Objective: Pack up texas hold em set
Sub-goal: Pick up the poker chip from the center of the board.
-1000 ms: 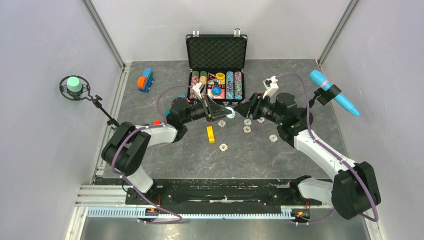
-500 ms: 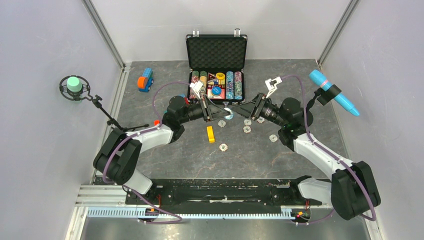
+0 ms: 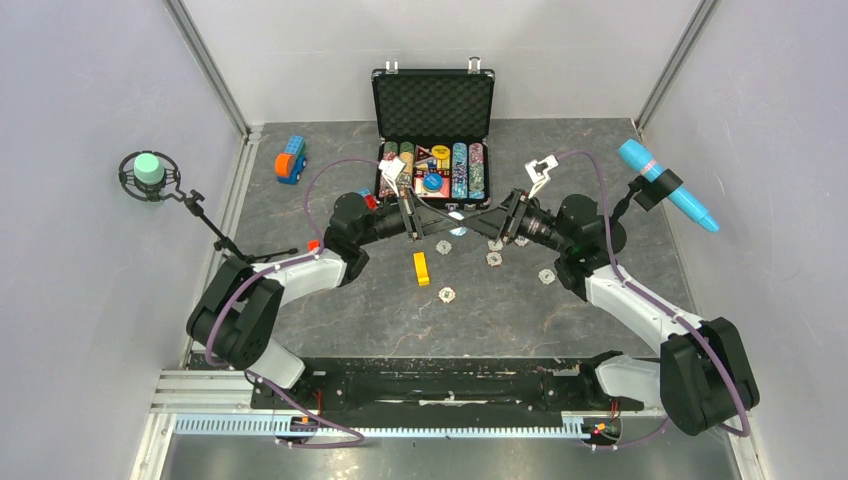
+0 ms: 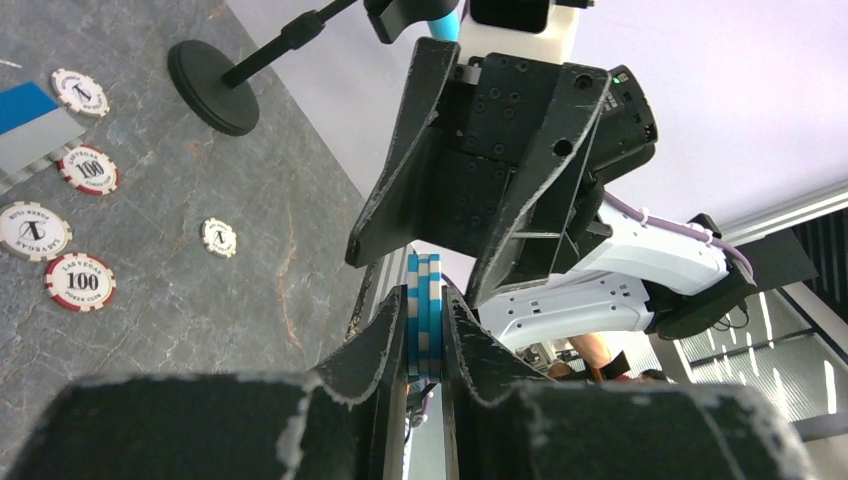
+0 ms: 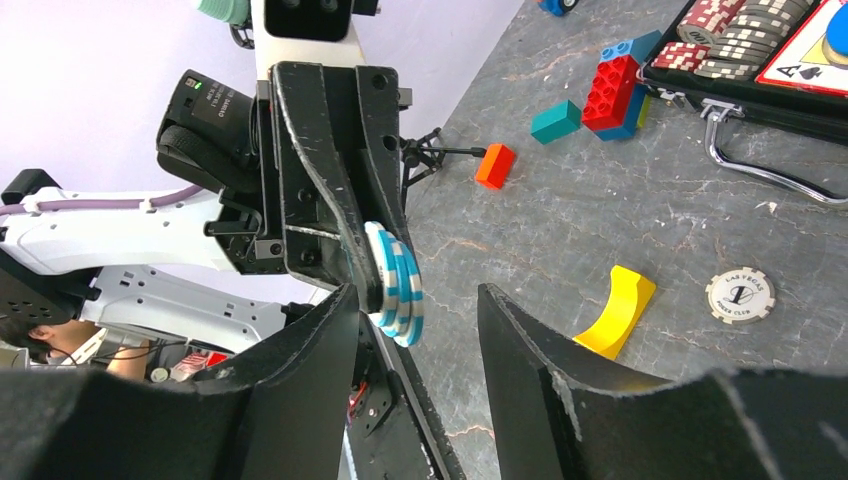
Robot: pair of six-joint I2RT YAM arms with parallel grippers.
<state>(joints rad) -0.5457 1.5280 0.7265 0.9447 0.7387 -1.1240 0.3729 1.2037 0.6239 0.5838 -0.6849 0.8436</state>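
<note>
Two arms meet over the middle of the bench (image 3: pixel 350 310), just in front of the one open black case (image 3: pixel 433 105). The left pincer (image 4: pixel 424 300) is closed tight on a small stack of chips (image 5: pixel 395 280), blue with white edge marks, held on edge; the right wrist view shows three of them. The right pincer (image 5: pixel 418 295) faces it with its jaws spread apart, one on each side of the stack, gripping nothing.

The case stands at the far side of the bench, lid upright with grey foam lining. Four rows of coloured chips (image 3: pixel 460 170) can be made out inside, two on each side of a card panel. Its silver handle (image 5: pixel 760 165) lies toward the arms.

At least six loose chips (image 3: pixel 493 259) with pale edges lie flat on the bench near the pincers; the right arm may cover more. One yellow block (image 3: pixel 421 268) lies among them. A cluster of toy bricks (image 3: pixel 291 160) sits well to the left.

In the left wrist view the case is out of frame, and the chip faces are too small to read from above.
</note>
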